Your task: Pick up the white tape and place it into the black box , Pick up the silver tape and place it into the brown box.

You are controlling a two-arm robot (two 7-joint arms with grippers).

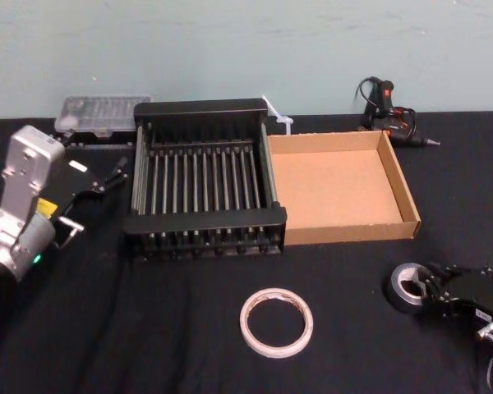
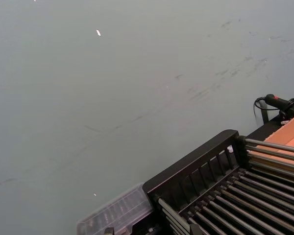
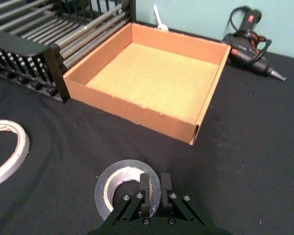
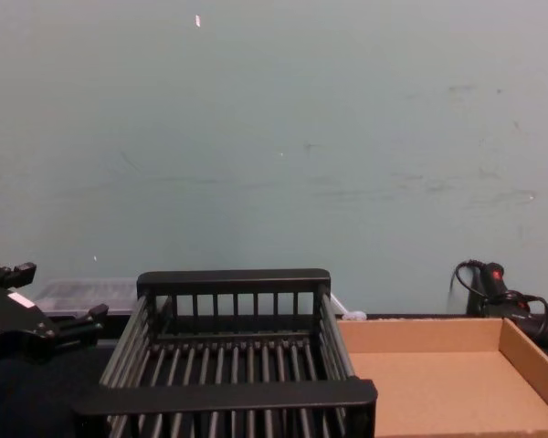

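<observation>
While our right gripper [image 3: 151, 188] pinches the silver tape's [image 3: 118, 188] wall with narrow jaws near the bench's front right corner, ready to lift toward the brown box [image 1: 398, 187], our left gripper [image 1: 108, 176] waits, jaws apart.

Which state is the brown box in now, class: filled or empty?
Empty. The brown box shows a bare cardboard floor; the silver tape lies on the table outside it, with the right gripper closed on its rim.
</observation>
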